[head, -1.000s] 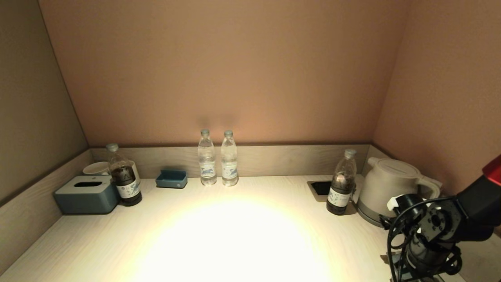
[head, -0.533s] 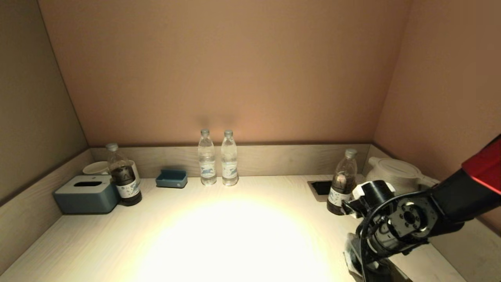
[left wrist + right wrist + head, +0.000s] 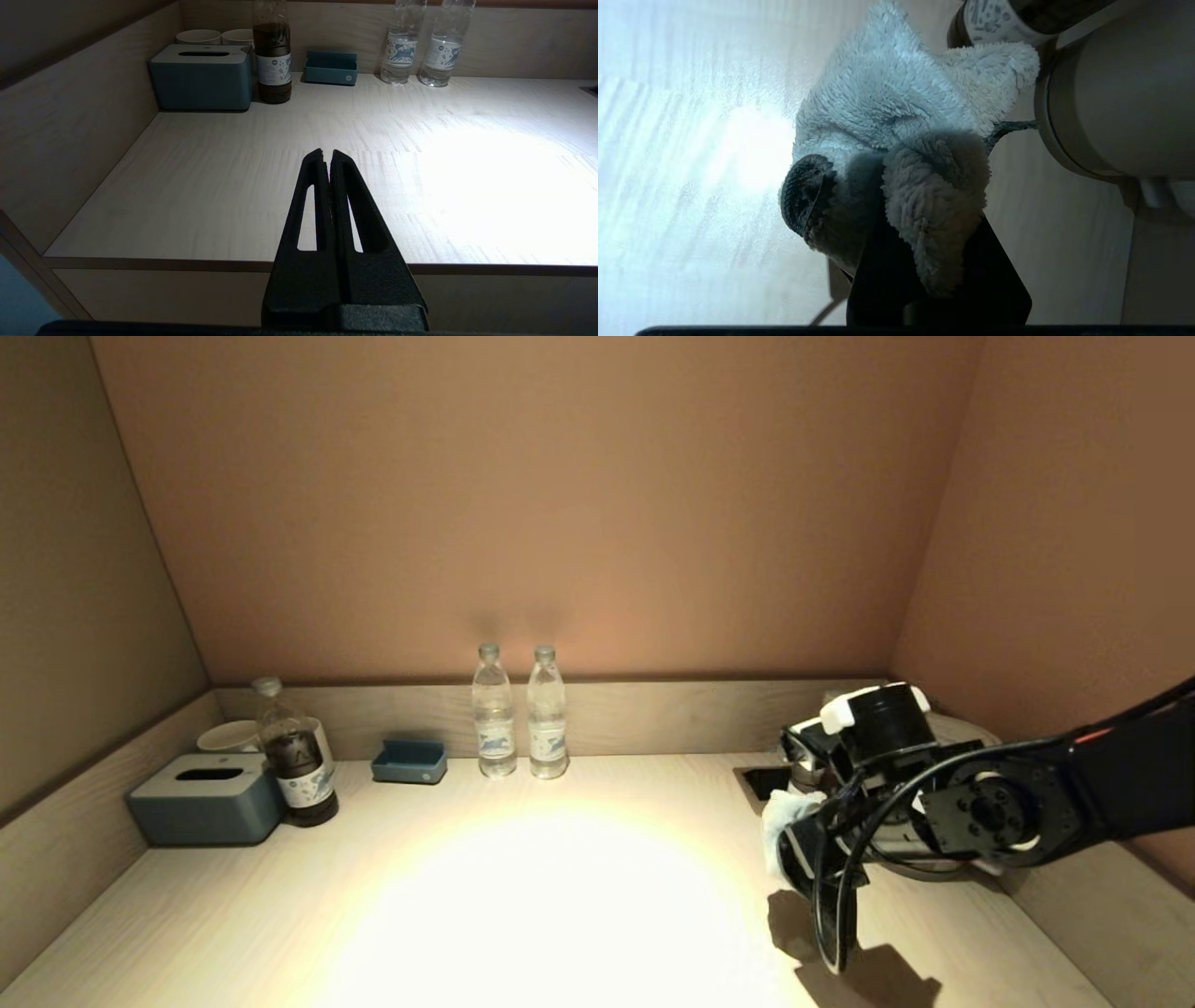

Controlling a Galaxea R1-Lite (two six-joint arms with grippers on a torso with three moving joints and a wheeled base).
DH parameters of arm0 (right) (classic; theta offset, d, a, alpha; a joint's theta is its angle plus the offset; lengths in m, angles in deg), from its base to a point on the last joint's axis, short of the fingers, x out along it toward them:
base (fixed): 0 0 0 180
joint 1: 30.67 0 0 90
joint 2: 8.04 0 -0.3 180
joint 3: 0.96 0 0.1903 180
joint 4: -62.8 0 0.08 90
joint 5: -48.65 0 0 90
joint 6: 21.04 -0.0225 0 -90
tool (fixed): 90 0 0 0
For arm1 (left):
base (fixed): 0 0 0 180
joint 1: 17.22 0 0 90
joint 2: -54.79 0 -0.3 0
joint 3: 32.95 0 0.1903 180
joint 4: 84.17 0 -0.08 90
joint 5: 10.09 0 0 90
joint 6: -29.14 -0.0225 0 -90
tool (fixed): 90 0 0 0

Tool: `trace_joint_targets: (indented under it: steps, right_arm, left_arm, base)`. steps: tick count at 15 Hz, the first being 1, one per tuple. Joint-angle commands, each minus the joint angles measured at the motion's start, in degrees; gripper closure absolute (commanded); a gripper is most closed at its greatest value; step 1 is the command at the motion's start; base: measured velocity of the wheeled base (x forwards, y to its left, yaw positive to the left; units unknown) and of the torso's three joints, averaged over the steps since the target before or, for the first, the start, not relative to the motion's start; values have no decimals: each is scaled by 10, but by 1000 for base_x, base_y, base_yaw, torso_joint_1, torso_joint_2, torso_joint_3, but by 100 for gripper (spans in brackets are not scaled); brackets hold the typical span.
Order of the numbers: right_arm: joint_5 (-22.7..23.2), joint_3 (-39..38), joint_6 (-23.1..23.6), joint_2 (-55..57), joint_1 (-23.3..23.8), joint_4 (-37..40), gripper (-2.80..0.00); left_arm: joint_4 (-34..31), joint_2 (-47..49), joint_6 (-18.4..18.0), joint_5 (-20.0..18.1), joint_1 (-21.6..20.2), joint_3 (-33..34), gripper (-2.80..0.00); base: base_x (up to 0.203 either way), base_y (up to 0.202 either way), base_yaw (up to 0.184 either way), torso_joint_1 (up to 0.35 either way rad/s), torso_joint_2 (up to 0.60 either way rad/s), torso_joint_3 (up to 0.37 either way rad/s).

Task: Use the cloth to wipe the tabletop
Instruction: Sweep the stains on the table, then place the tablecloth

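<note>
Fluffy pale-blue terry cloth (image 3: 896, 107) was clamped in the right gripper (image 3: 794, 845) over the pale wooden tabletop (image 3: 523, 896), crowded by the beige kettle (image 3: 1125, 93) and dark-filled bottle (image 3: 999, 18). Since a second earlier, it had been carried inward. The left gripper (image 3: 327, 161) was kept closed, empty.

The centre and front of the desk (image 3: 523, 915) form one open span running to the front edge, wide enough for a pincer to pass.

Obstacles line the back and side walls:
- Back-left corner: tissue box (image 3: 207, 798), dark bottle (image 3: 297, 756) touching it, two cups (image 3: 229, 736) behind.
- Back wall: small blue tray (image 3: 409, 762), then two clear water bottles (image 3: 519, 714) standing side by side; open gaps lie either side of the pair.
- Right rear: recessed socket opening (image 3: 764, 784), a second dark bottle (image 3: 1008, 16) and kettle (image 3: 1120, 98), close together.

The right pincer (image 3: 794, 845), holding the cloth (image 3: 782, 817), hangs just beside the kettle and bottle. The left pincer (image 3: 327, 156), fingers together, sits at the front edge over open surface.
</note>
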Motion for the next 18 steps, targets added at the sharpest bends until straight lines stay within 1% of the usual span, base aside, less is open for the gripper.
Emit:
trace_joint_targets:
  steps: [1,3,7,9,10,15,18]
  right_arm:
    - [-10,10,2,-30,23,-1,0]
    - [-11,17,4,-41,48,-1,0]
    - [-9,38,4,-48,141,-1,0]
    - [-2,33,2,-44,174,-1,0]
    - [10,27,0,-33,187,-3,0]
    - [29,9,-6,16,197,-6,0]
    - [36,-9,-29,59,199,-19,0]
  left_arm:
    - [-1,0,0,0,0,0,0]
    - [0,0,0,0,0,0,0]
    - [0,0,0,0,0,0,0]
    - [0,0,0,0,0,0,0]
    - [0,0,0,0,0,0,0]
    - [-1,0,0,0,0,0,0]
    - [0,0,0,0,0,0,0]
  base:
    - [0,0,0,0,0,0]
    - [0,0,0,0,0,0]
    - [0,0,0,0,0,0]
    - [0,0,0,0,0,0]
    - [0,0,0,0,0,0]
    - [0,0,0,0,0,0]
    - [0,0,0,0,0,0]
